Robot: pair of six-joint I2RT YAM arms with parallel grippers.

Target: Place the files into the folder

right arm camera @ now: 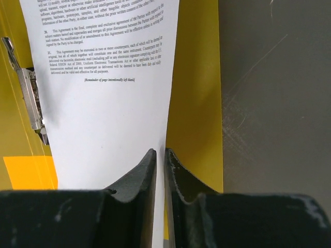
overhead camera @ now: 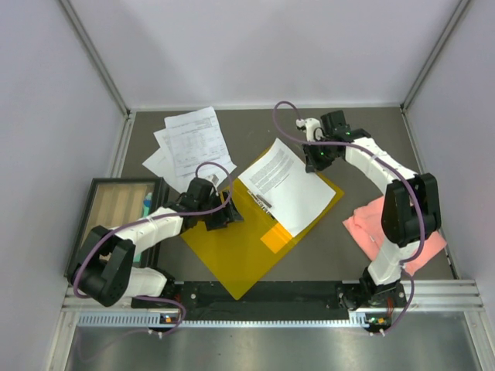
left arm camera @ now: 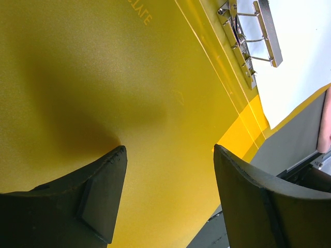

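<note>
1. Evidently, the right gripper (right arm camera: 160, 155) was pressed together on the edge of one sheet (right arm camera: 103, 119), which lay across the open folder (overhead camera: 224, 259) beside its metal clip (right arm camera: 31, 103).
2. The left gripper (left arm camera: 169, 150) stood spread over the folder's left cover, holding nothing.
3. The other files (overhead camera: 189, 143) lay fanned on the tabletop (overhead camera: 371, 131), beyond the folder.
4. Paper was judged light, limp and slippery: take it at an edge and slide it flat. The cover looked stiffer and smooth.
</note>
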